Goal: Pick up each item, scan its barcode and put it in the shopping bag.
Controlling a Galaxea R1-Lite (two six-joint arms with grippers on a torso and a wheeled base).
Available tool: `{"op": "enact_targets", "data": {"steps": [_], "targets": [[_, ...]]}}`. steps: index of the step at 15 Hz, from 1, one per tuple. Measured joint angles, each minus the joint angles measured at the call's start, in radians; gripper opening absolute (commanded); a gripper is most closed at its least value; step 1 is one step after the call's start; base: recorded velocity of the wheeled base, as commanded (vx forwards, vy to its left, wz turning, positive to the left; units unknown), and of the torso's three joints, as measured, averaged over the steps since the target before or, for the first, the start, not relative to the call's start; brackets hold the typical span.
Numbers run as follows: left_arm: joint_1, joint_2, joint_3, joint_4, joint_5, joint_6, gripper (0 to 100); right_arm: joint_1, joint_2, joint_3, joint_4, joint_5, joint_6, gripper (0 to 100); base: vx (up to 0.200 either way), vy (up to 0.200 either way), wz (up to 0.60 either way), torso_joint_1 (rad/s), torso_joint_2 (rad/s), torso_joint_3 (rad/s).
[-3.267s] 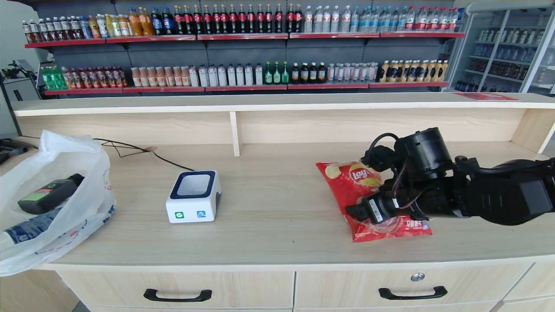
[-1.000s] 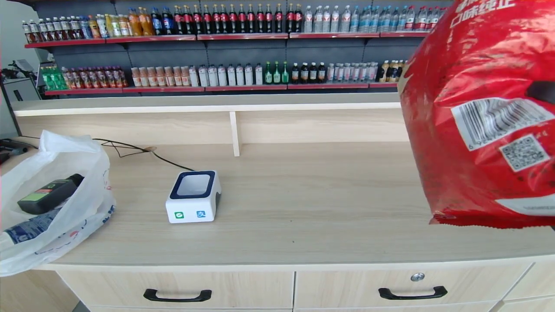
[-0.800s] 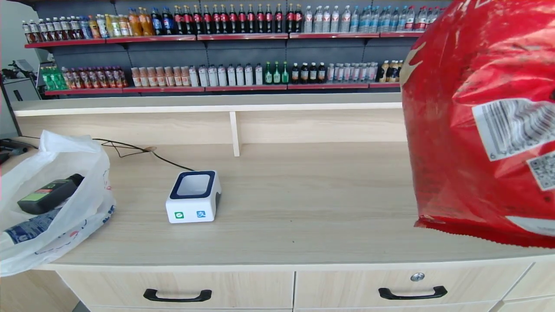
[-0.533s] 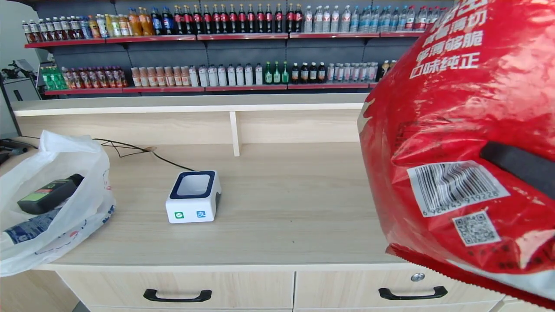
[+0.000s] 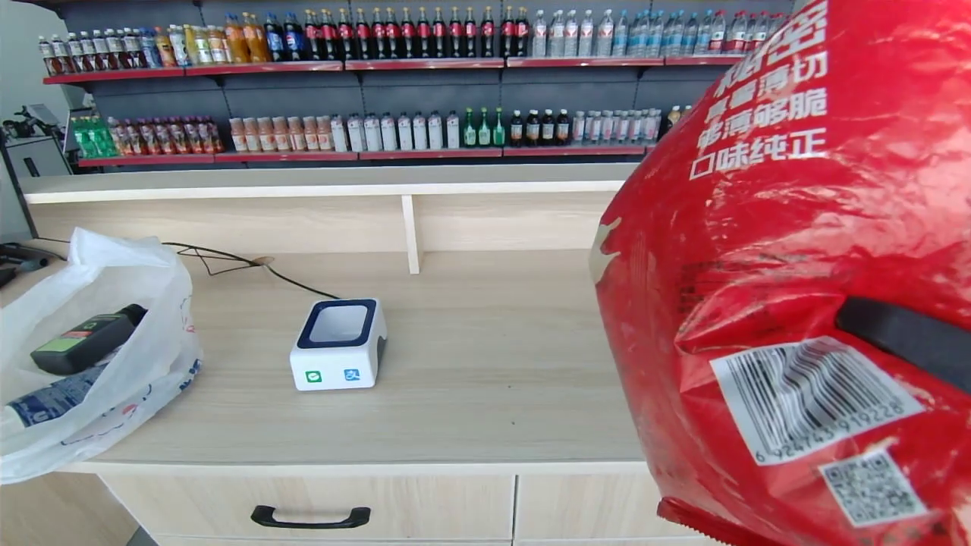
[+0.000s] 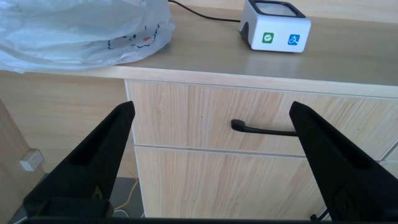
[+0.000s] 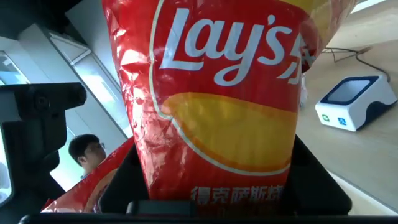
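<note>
Chip bag (image 5: 781,303) held up off counter (image 5: 493,394), pinched in rt hand (image 7: 214,199), barcode side facing head cam. Scanner (image 5: 339,343) well to that hand's left, shopping bag (image 5: 91,356) beyond it. Lt hand (image 6: 211,109) wide open, empty, in front of counter edge.

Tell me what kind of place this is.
Likely a small shop's checkout: shelves of bottled drinks behind, a barcode scanner on the wooden counter, and a shopping bag already holding goods.

1. Red chip bag (image 7: 217,118) clamped in the right gripper (image 7: 214,202), barcode side to head camera.
2. White scanner (image 7: 356,102) stands on the wooden counter (image 7: 373,168), apart from the bag.
3. Dark cable (image 7: 348,51) lies on the counter beyond the scanner.
</note>
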Motion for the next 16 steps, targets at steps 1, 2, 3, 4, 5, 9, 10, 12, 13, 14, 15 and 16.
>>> {"op": "enact_targets", "data": {"steps": [1, 2, 3, 4, 5, 9, 10, 12, 13, 14, 15, 16], "targets": [[0.0, 0.0, 0.0, 0.0, 0.0, 0.0, 100, 0.0, 0.008, -0.001, -0.001, 0.0, 0.001, 0, 0.0, 0.0, 0.0, 0.0, 0.0, 0.0], [0.0, 0.0, 0.0, 0.0, 0.0, 0.0, 100, 0.0, 0.017, -0.001, -0.014, 0.0, 0.001, 0, 0.0, 0.0, 0.0, 0.0, 0.0, 0.0], [0.0, 0.0, 0.0, 0.0, 0.0, 0.0, 100, 0.001, 0.024, 0.002, -0.032, 0.0, 0.0, 0, 0.0, 0.0, 0.0, 0.0, 0.0, 0.0], [0.0, 0.0, 0.0, 0.0, 0.0, 0.0, 100, 0.001, 0.031, 0.003, -0.041, 0.0, 0.0, 0, 0.0, 0.0, 0.0, 0.0, 0.0, 0.0], [0.0, 0.0, 0.0, 0.0, 0.0, 0.0, 100, 0.001, 0.036, 0.003, -0.044, 0.0, 0.0, 0, 0.0, 0.0, 0.0, 0.0, 0.0, 0.0], [0.0, 0.0, 0.0, 0.0, 0.0, 0.0, 100, 0.04, 0.044, -0.01, -0.047, 0.001, -0.001, 0, 0.0, 0.0, 0.0, 0.0, 0.0, 0.0], [0.0, 0.0, 0.0, 0.0, 0.0, 0.0, 100, 0.051, 0.044, -0.019, -0.049, 0.001, -0.001, 0, 0.0, 0.0, 0.0, 0.0, 0.0, 0.0], [0.0, 0.0, 0.0, 0.0, 0.0, 0.0, 100, 0.061, 0.049, -0.035, -0.048, 0.001, -0.001, 0, 0.0, 0.0, 0.0, 0.0, 0.0, 0.0], [0.0, 0.0, 0.0, 0.0, 0.0, 0.0, 100, 0.062, 0.053, -0.041, -0.048, 0.001, -0.003, 0, 0.0, 0.0, 0.0, 0.0, 0.0, 0.0], [0.0, 0.0, 0.0, 0.0, 0.0, 0.0, 100, 0.063, 0.059, -0.044, -0.048, 0.0, -0.005, 0, 0.0, 0.0, 0.0, 0.0, 0.0, 0.0], [0.0, 0.0, 0.0, 0.0, 0.0, 0.001, 100, 0.063, 0.062, -0.047, -0.048, 0.001, -0.006, 0, 0.0, 0.0, 0.0, 0.0, 0.0, 0.0], [0.0, 0.0, 0.0, 0.0, 0.0, 0.001, 100, 0.064, 0.065, -0.048, -0.048, 0.0, -0.007, 0, 0.0, 0.0, 0.0, 0.0, 0.0, 0.0]]}}
